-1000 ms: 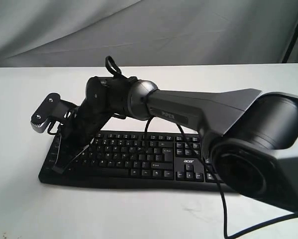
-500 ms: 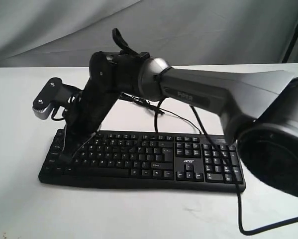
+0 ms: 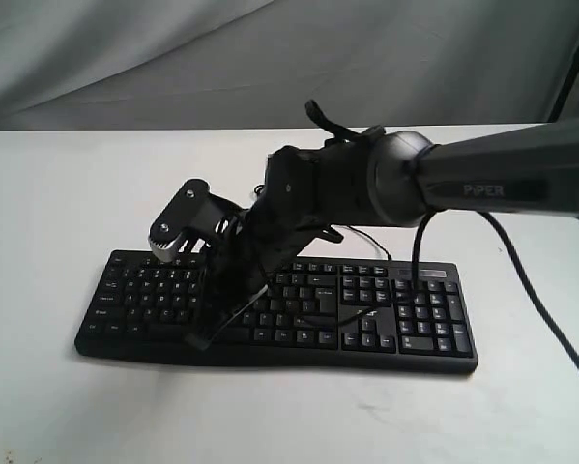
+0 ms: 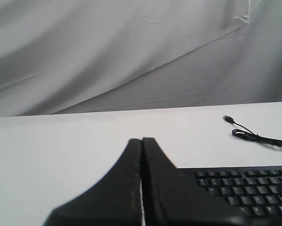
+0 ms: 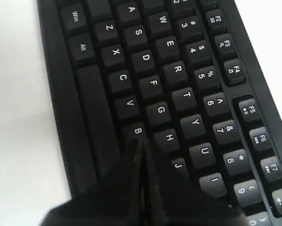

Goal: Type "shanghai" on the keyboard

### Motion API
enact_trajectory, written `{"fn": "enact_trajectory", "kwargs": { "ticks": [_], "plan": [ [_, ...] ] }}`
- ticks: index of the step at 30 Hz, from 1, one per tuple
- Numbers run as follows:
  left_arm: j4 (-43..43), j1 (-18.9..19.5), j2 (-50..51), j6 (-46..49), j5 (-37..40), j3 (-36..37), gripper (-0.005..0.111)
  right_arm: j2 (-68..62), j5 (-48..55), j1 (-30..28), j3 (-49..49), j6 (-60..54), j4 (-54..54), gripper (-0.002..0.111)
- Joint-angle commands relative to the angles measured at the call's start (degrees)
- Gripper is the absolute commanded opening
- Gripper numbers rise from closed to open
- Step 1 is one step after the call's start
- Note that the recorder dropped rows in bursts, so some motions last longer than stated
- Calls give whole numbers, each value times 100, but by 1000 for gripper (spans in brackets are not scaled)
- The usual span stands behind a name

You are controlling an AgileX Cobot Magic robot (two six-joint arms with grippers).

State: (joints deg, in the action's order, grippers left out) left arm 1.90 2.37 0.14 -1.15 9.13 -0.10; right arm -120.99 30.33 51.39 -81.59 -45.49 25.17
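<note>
Holds the right gripper (image 5: 141, 146) pressed together, likely so one thin tip can poke one key. Points it down at the keyboard (image 3: 424, 324), flat on the worktop (image 3: 57, 193), tip right by B (image 5: 137, 131) and H (image 5: 169, 137); cannot tell if touching. Holds the left gripper (image 4: 141, 142) pressed together too, away from the keys.

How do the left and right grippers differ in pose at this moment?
The right gripper points down at the keyboard, tip by the B key and H key; the left gripper points across the table, at no key. The right gripper shows in the exterior view; the left gripper does not. Both have jaws shut, holding nothing.
</note>
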Motion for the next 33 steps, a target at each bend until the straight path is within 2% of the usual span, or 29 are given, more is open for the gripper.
{"fn": "enact_trajectory", "kwargs": {
  "ticks": [1,33],
  "plan": [
    [0,-37,-14,-15,-34,10,0,-94,-145,-14,19,-185,176,0],
    [0,-37,-14,-15,-34,10,0,-283,-321,-22,19,-269,238,0]
  ]
}}
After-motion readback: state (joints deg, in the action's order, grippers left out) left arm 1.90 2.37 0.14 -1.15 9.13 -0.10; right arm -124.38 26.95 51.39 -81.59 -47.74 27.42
